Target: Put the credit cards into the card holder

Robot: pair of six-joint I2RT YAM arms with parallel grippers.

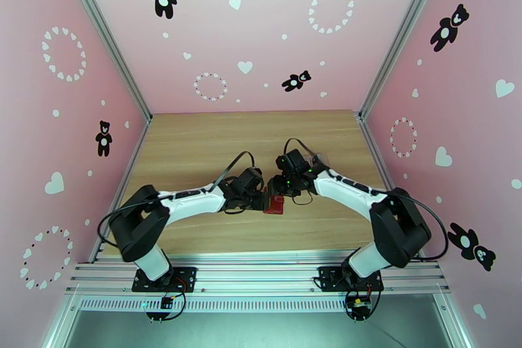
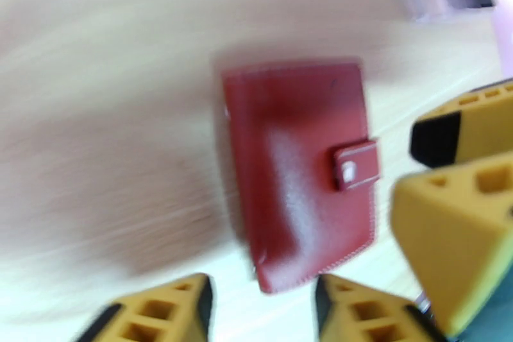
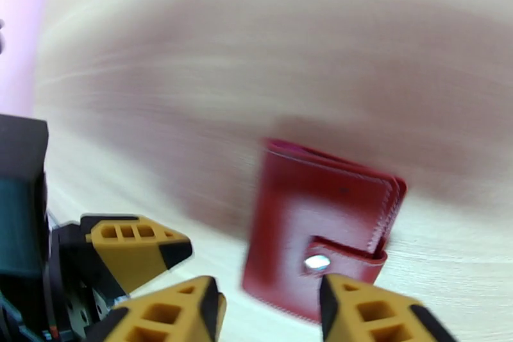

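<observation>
Card holder point(image 1: 274, 205), red, lying flat on the wooden table point(image 1: 196, 147) near its middle, between the two wrists. The case is folded closed, outer face up, with the snap tab point(image 2: 354, 165) pressed down over its free edge; the same tab point(image 3: 343, 260) appears in the right wrist view, so what is inside stays hidden.

Left gripper point(image 2: 263, 301): jaws parted about halfway, nothing held, fingertips just short of the holder's point(image 2: 298, 176) near corner. Right gripper point(image 3: 269, 295): jaws likewise parted and empty, close beside the holder point(image 3: 320, 228) on the tab side. Both wrist views are blurred, so whether a fingertip touches the leather cannot be told.

Risks, as judged from this layout:
- The loose case is light and may slide or spin on the smooth wood if a finger brushes it.
- The two grippers sit very close together, so a collision between their fingers is likely if either swings inward.
- With the tab snapped, any credit cards not yet inside would require reopening it.
</observation>
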